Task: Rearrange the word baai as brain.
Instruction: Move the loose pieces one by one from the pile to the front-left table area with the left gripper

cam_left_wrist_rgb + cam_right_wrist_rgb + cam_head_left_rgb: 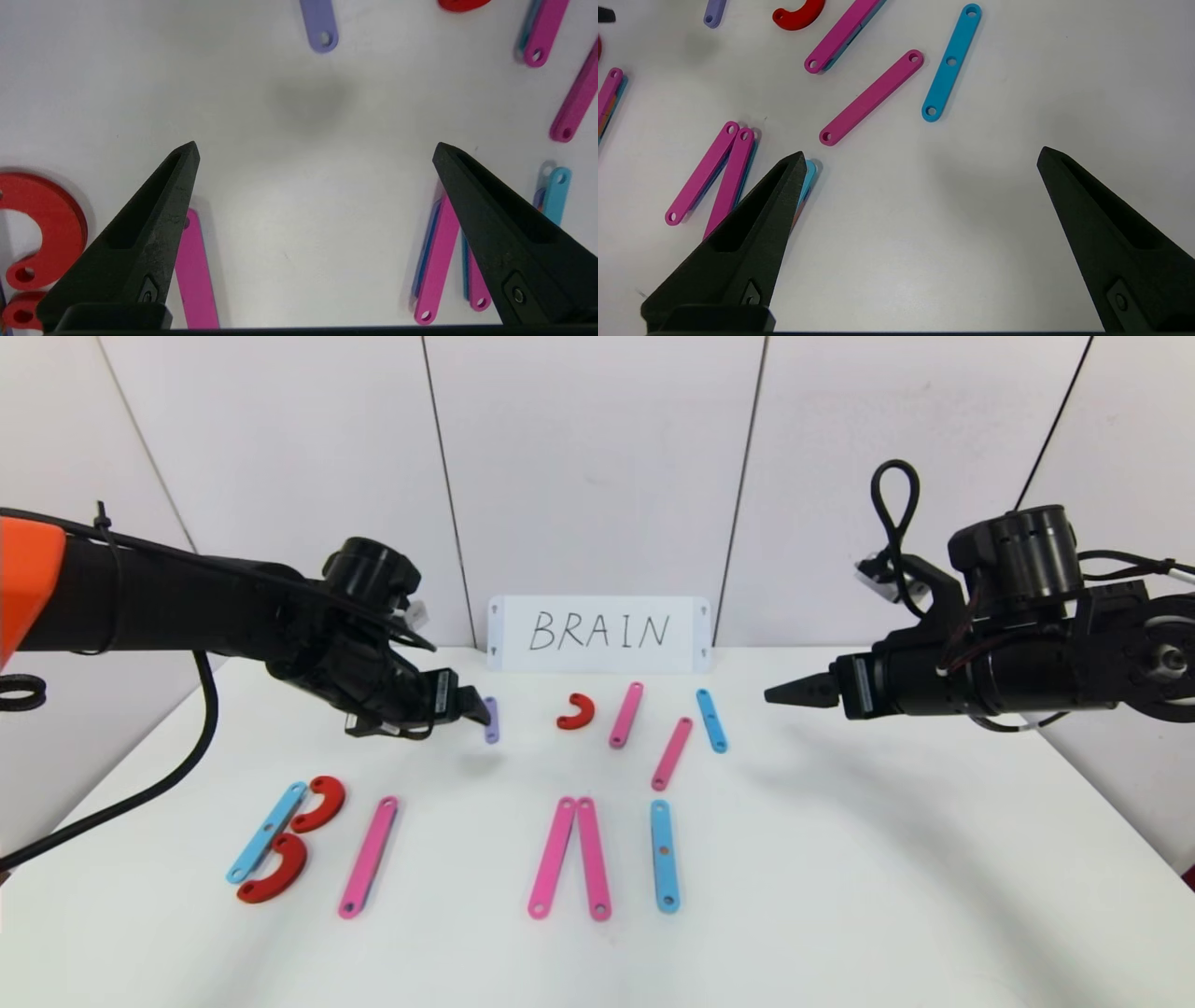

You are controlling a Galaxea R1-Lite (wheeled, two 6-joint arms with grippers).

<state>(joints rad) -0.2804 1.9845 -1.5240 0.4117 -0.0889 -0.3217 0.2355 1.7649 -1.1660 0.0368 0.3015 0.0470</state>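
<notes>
Purple flat plastic strip (491,720) lies near bench's far edge, just beyond left claw (464,707), spread wide, empty. Right claw (789,692) wide, empty. White card (598,634) reads BRAIN.

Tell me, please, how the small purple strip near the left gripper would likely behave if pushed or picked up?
The purple strip lies flat on the white table, so it would probably slide, not roll or tip. It looks thin and rigid, so likely light and stiff. Lying so low, its edges may be awkward for the open left gripper to catch.
</notes>
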